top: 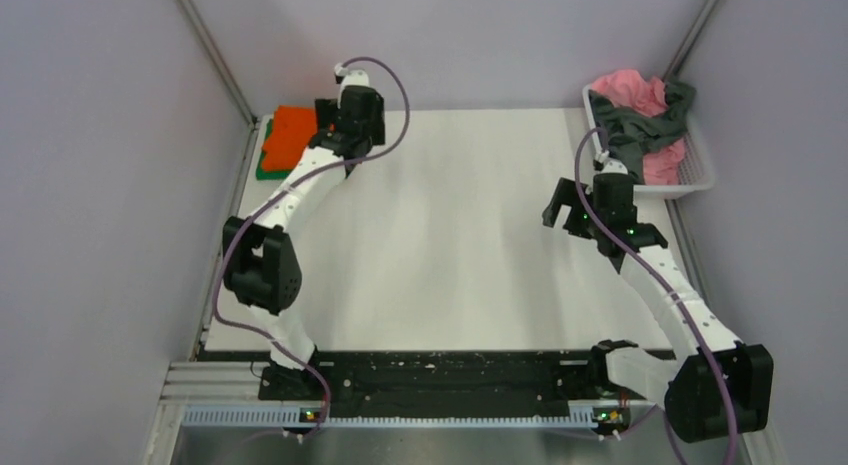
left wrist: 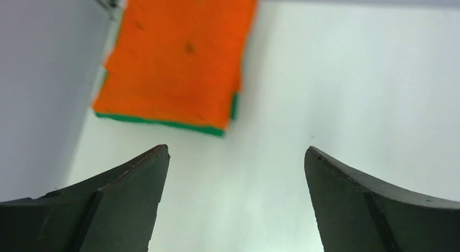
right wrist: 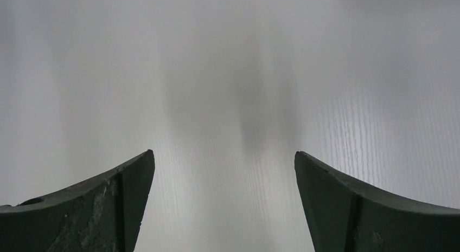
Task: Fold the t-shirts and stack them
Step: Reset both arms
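A folded orange t-shirt [top: 291,135] [left wrist: 176,57] lies on top of a folded green t-shirt [top: 264,169] [left wrist: 163,122] at the table's far left corner. My left gripper [top: 332,120] [left wrist: 237,150] hovers just right of that stack, open and empty, with bare table between its fingers. A crumpled pink t-shirt [top: 630,90] and a dark grey t-shirt [top: 640,132] sit in the white basket [top: 700,171] at the far right. My right gripper [top: 568,207] [right wrist: 223,153] hangs over the table left of the basket, open, holding nothing.
The white table [top: 450,235] is walled in by grey panels on the left, the back and the right. The stack lies close to the left wall. Both arm bases stand on the black rail [top: 450,380] at the near edge.
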### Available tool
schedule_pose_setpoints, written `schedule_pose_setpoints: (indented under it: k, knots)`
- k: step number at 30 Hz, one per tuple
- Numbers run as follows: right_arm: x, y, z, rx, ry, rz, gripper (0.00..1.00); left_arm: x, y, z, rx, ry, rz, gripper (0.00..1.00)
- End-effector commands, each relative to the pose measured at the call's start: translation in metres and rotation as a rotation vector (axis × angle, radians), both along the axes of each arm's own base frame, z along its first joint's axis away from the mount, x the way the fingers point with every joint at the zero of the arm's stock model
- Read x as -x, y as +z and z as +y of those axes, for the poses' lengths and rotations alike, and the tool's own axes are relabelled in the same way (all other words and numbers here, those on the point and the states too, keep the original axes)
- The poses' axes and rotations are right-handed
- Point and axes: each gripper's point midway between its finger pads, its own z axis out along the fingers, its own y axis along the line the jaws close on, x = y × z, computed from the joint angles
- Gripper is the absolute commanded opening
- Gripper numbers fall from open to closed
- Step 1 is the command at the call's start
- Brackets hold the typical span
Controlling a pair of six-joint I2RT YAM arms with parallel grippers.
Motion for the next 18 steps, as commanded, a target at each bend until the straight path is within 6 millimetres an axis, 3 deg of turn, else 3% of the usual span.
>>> schedule_pose_setpoints:
  k: [1,3,7,10,14,18]
  knots:
    - [0.023,0.001,0.002,-0.065,-0.021,-0.013,0.99,0.071,-0.037,-0.059,0.265,-0.093,0.076,0.99]
    - [0.034,-0.005,-0.001,-0.061,-0.028,-0.008,0.99,0.109,-0.054,-0.084,0.424,-0.172,0.144,0.99]
    - [0.049,-0.015,-0.007,-0.054,-0.054,-0.002,0.99,0.175,-0.085,-0.113,0.637,-0.285,0.239,0.99]
    - [0.056,-0.021,-0.009,-0.084,-0.098,-0.001,0.99,0.219,-0.109,-0.113,0.678,-0.294,0.307,0.99]
    - [0.061,-0.021,-0.011,-0.096,-0.115,-0.016,0.99,0.249,-0.13,-0.096,0.678,-0.218,0.329,0.99]
    - [0.063,-0.017,-0.011,-0.09,-0.099,-0.034,0.99,0.26,-0.13,-0.089,0.704,-0.177,0.315,0.99]
